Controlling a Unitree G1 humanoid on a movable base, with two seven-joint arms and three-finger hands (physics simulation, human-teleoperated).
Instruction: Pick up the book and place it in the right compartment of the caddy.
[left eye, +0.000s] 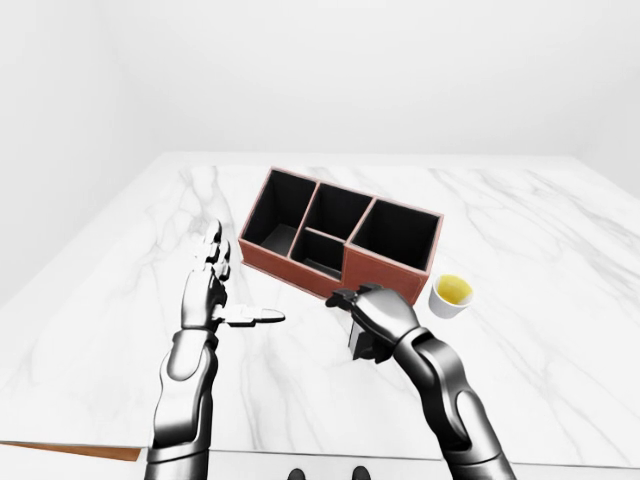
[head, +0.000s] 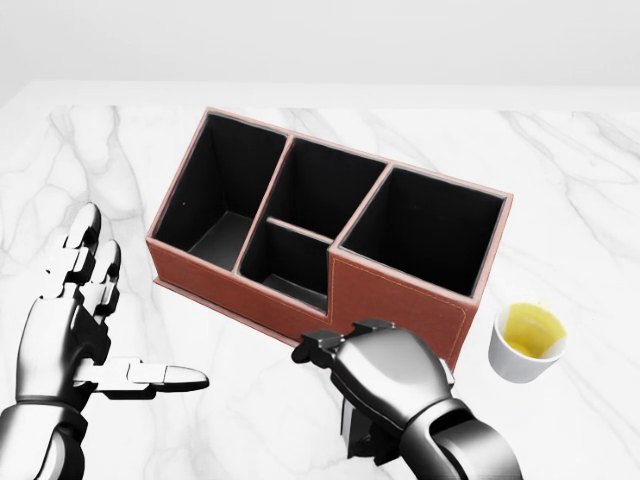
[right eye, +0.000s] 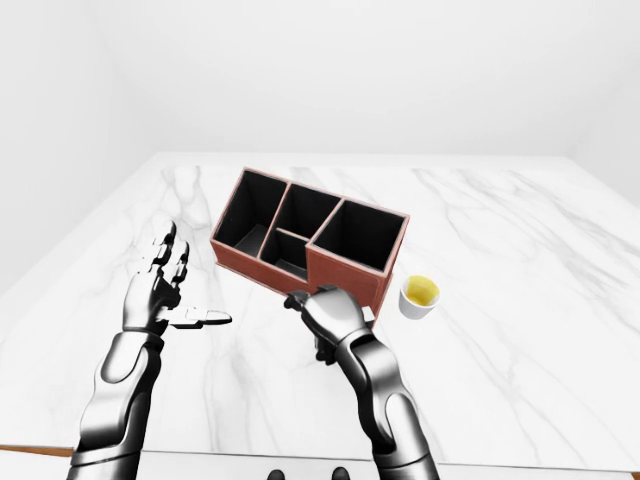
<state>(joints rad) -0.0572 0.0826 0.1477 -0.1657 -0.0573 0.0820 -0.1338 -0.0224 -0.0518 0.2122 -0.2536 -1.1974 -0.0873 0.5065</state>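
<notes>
While the left hand (head: 75, 325) is hovering with fingers spread wide over the marble tabletop (head: 600, 200), the right hand (head: 385, 385) is open at the dark book (left eye: 360, 338), not yet gripping it, just below the brown caddy (head: 400, 300) beside a cup (head: 527, 340).

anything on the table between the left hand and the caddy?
No. In the head view only bare marble table separates the open left hand from the caddy; the cup sits on the caddy's other side.
</notes>
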